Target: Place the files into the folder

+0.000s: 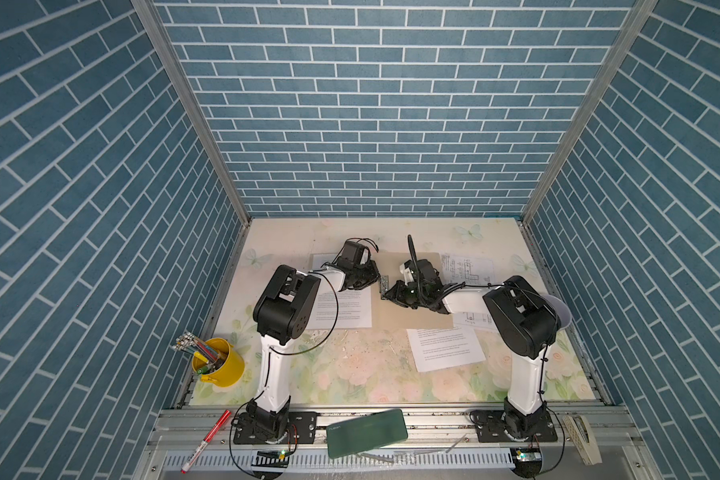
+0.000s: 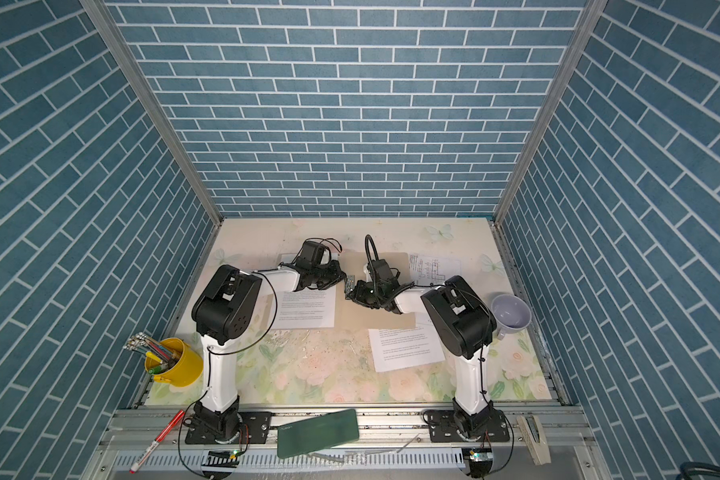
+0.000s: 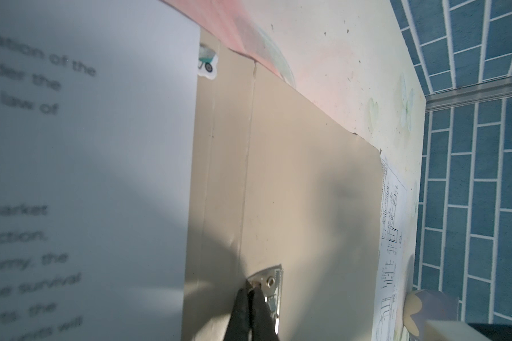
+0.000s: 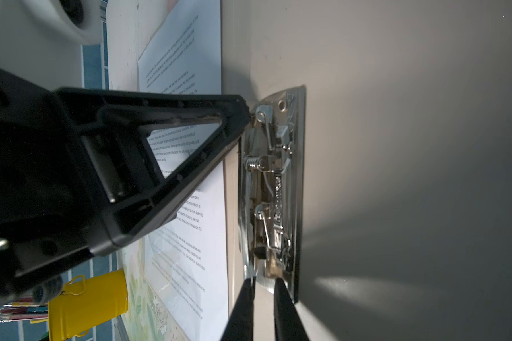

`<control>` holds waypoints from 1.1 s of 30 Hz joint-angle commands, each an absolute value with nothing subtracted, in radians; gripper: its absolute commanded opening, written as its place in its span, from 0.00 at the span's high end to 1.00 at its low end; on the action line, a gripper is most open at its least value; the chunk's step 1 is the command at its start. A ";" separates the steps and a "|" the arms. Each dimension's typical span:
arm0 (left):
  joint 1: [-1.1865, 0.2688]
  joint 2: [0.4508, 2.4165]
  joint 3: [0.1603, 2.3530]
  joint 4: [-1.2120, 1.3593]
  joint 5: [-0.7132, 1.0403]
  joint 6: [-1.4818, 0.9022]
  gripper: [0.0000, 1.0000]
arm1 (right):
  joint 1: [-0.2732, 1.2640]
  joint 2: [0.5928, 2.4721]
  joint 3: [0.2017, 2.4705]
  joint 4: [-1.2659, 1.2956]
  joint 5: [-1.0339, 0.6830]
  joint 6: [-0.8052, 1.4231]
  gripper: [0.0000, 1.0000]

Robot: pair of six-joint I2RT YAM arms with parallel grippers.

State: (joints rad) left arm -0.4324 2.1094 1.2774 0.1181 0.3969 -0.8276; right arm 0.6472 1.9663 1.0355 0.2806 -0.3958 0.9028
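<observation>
Two claws meet at the metal clip [image 4: 274,183] on the spine of the tan folder [image 1: 412,318], which lies opened flat in the middle of the tabletop [image 1: 350,374]. The left claw [image 3: 252,290] is fully closed, its tips set against one end of the clip; whether they pinch a part of it cannot be told. The right claw [image 4: 264,285] stands at the opposite end, its fingers a narrow gap apart on either side of the clip's end plate; whether they press on it cannot be told. Working the clip from both ends is probably meant to raise its sprung bar so that paper can slide beneath. One printed sheet [image 1: 344,309] lies on the folder's left leaf, its edge near the spine and so placed for clamping. A second printed sheet [image 1: 445,348] lies on the tabletop just in front of the right leaf. The diagram sheet [image 1: 468,266] lies along that leaf's outer edge, partly hidden by the right arm. By this layout, two of the three sheets are not yet in the folder.
</observation>
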 commanded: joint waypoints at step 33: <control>-0.439 2.105 1.216 0.101 0.346 -0.825 0.94 | 0.644 2.051 1.029 0.254 -0.431 0.884 0.97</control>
State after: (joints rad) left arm -0.4366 2.1036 1.2388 0.1741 0.3779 -0.8394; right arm 0.6468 2.0068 1.0359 0.3439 -0.4496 0.9234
